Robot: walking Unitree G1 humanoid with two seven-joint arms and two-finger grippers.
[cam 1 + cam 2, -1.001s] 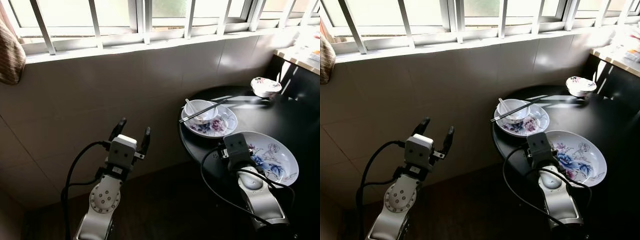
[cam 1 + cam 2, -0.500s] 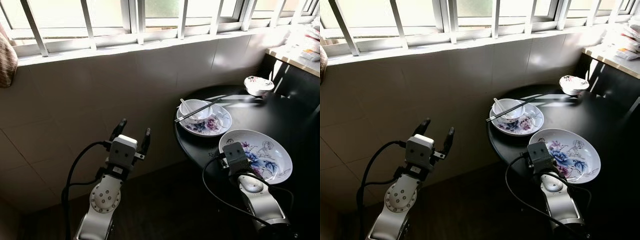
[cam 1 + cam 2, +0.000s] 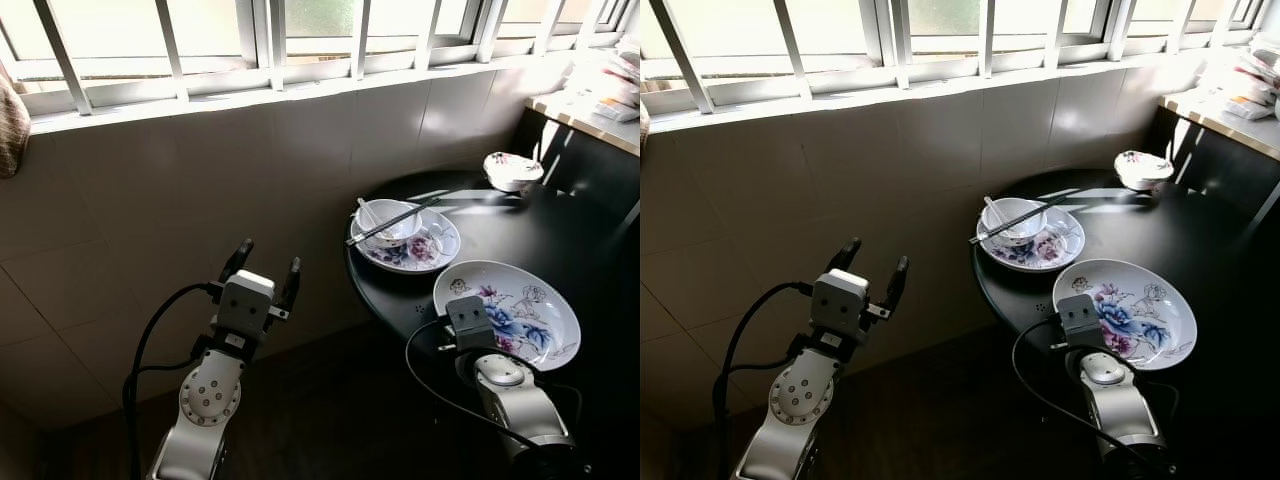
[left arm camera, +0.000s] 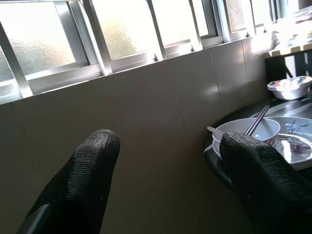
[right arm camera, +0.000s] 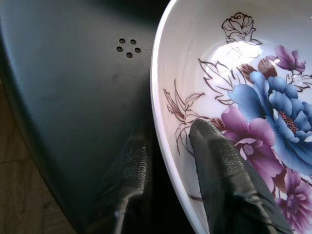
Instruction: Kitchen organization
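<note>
Table (image 3: 520, 235): round, black, set against the tiled wall below the barred window; five small holes in its top close to the large plate's rim.
Large plate (image 3: 520, 310): white, blue and purple flower print; lies flat on the table's near edge, at 5 o'clock from the small plate.
Right gripper (image 5: 168, 161): astride the large plate's near rim; one black finger (image 5: 219, 165) on the printed inner face, the other below the rim over the table top; narrow gap, rim between the two. Seen from the head at the plate's 8 o'clock edge (image 3: 466, 318).
Small plate (image 3: 425, 248): flowered, at 11 o'clock from the large plate, apart from it.
Bowl (image 3: 392, 220): white, sits on the small plate; white spoon (image 3: 366, 211) lies inside.
Chopsticks (image 3: 395, 221): dark pair, laid across the bowl's rim, tips towards 2 o'clock.
Small bowl (image 3: 513, 170): flowered, alone at the table's far edge, well apart from both plates.
Left gripper (image 3: 264, 272): raised off the table's left side, before the tiled wall (image 3: 200, 190); fingers spread wide, nothing between them.
Counter (image 3: 590, 110): pale top at far right, with packages on it.
</note>
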